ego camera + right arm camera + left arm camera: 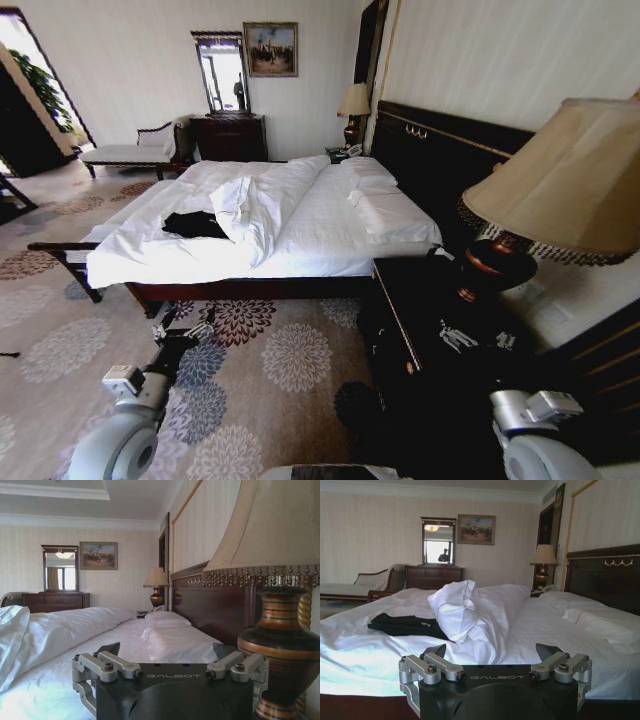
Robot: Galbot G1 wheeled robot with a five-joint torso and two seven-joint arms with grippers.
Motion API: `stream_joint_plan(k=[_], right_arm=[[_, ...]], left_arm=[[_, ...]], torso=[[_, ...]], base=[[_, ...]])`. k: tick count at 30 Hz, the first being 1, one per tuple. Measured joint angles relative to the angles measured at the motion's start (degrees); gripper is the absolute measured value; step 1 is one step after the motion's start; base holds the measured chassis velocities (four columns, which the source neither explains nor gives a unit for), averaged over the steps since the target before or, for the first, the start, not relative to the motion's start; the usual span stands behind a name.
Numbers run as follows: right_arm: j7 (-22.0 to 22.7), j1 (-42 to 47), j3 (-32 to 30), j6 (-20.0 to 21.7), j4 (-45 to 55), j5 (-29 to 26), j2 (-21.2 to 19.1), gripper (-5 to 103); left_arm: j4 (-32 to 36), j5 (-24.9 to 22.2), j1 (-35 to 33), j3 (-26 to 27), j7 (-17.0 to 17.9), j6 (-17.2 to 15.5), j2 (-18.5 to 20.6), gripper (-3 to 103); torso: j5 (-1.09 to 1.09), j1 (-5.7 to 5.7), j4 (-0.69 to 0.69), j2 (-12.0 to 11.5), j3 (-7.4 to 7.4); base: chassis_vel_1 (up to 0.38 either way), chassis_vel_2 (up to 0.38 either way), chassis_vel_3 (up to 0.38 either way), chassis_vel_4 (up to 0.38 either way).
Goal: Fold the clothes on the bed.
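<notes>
The clothes, a black T-shirt (195,225) (405,625), lie crumpled on the near left part of the bed (330,215) (545,625), beside a bunched fold of white duvet (240,205) (460,610). My left gripper (185,322) (491,655) hangs open over the carpet, short of the bed's side and well away from the shirt. On the other side, my right gripper (470,340) (167,650) is open with nothing in it, over the top of the nightstand and close to the lamp base. The bed (165,640) stretches ahead in the right wrist view.
A dark nightstand (420,310) with a big fringed lamp (560,180) (280,645) stands close on the right. The tall black headboard (440,160) runs behind it. A chaise (125,150) and a dresser with mirror (228,135) stand against the far wall. Floral carpet (270,370) lies before the bed.
</notes>
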State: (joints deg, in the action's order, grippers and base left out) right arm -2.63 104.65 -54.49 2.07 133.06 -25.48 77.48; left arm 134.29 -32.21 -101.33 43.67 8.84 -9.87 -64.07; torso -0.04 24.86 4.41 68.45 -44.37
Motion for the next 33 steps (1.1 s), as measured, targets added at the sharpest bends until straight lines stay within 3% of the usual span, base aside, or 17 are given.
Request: stream_joint_plan(k=[33], right_arm=[[0.2, -0.1, 0.6, 0.4, 0.1, 0.4, 0.4, 100]], left_arm=[[0.2, 0.6, -1.5, -0.4, 0.0, 0.6, -1.0, 100]], torso=[[0.00, 0.01, -0.01, 0.0, 0.00]], base=[[-0.110, 0.103, 0.107, -0.106]])
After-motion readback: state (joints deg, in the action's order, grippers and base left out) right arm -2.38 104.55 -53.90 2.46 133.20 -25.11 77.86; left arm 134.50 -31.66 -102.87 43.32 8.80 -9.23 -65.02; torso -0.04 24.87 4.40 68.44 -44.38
